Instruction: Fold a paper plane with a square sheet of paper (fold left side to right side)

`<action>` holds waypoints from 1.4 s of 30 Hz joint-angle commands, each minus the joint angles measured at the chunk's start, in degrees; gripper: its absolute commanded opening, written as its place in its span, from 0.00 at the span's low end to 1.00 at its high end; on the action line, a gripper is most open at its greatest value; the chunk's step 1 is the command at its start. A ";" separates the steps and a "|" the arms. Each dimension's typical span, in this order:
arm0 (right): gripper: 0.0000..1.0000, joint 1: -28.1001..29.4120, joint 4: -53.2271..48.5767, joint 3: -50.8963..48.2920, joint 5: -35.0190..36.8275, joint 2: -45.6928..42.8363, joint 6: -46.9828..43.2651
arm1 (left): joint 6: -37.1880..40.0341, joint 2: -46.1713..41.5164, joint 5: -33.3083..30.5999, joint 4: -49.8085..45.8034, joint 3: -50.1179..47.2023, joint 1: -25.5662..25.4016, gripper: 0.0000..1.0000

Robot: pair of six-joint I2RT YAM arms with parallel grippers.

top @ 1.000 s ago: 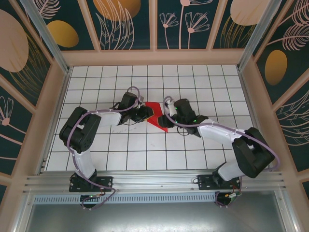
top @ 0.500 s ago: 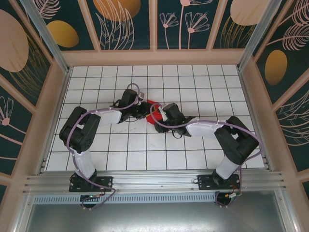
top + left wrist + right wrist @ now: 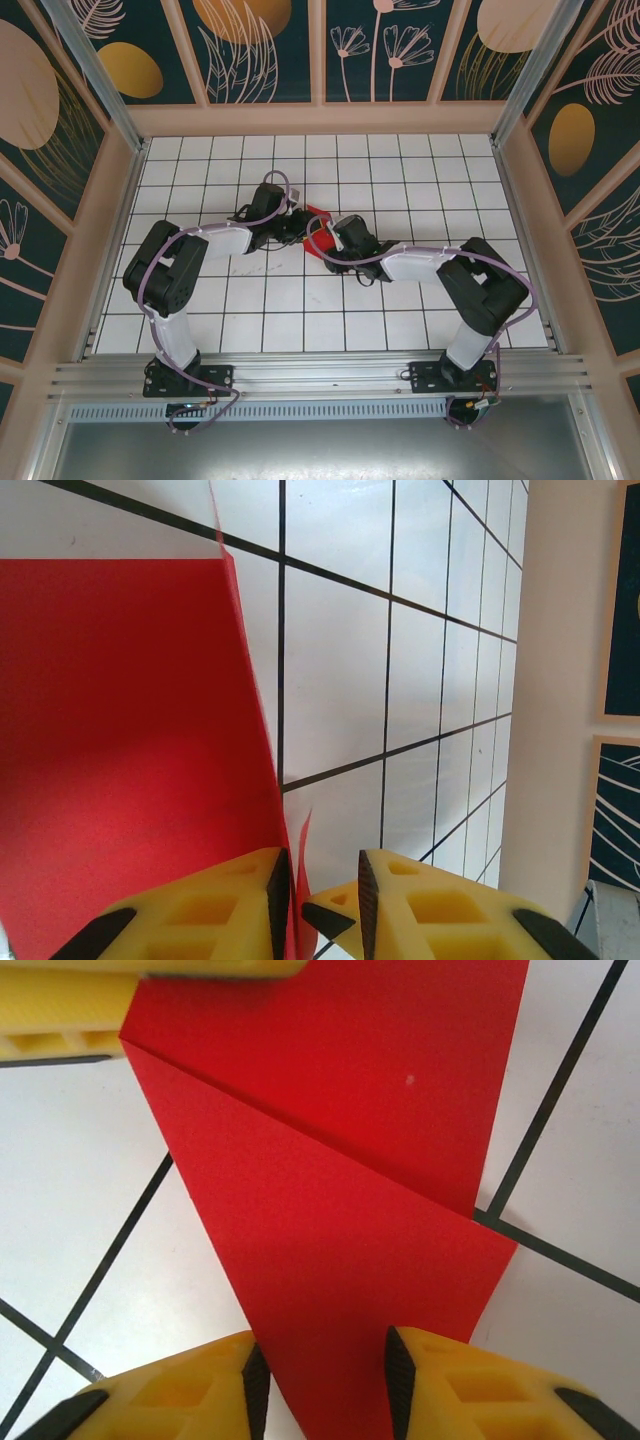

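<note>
White gridded tabletop [image 3: 420, 160] is carrying the red paper [image 3: 130, 730] near its middle. I'm seeing the left gripper [image 3: 320, 865] standing narrowly apart around a raised paper edge, and the right gripper [image 3: 322, 1345] spread astride the pointed end. If either is closing off-line, I'm risking a skewed crease or a tear.

surface: white table [image 3: 250, 300] under me, ruled in black grid squares | border: pale walls [image 3: 320, 120] along its sides | on it: one red sheet of paper [image 3: 340, 1240] near the middle, folded to a point, diagonal crease, one edge raised
</note>
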 commanded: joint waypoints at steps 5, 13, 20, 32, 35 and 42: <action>0.20 0.28 -0.45 1.40 0.16 0.54 -0.55 | 1.36 -2.30 -1.60 -2.12 1.18 -0.18 0.32; 0.08 -0.94 0.01 1.14 -5.69 0.02 0.48 | 3.02 -6.45 -3.57 -4.30 -1.09 1.43 0.44; 0.02 -3.56 0.94 1.22 -15.85 0.05 3.25 | 5.08 -13.08 -5.97 -7.34 -5.44 4.56 0.50; 0.00 -6.58 3.68 2.53 -29.74 3.12 9.26 | 5.06 -9.11 -1.53 -3.92 -8.15 3.11 0.33; 0.00 -7.14 3.73 2.71 -30.95 3.63 10.16 | 4.97 -6.09 -1.37 -3.79 -7.12 2.33 0.33; 0.00 -8.11 5.36 1.59 -33.08 4.62 12.02 | 4.61 -2.47 -1.39 -3.38 -5.26 1.15 0.34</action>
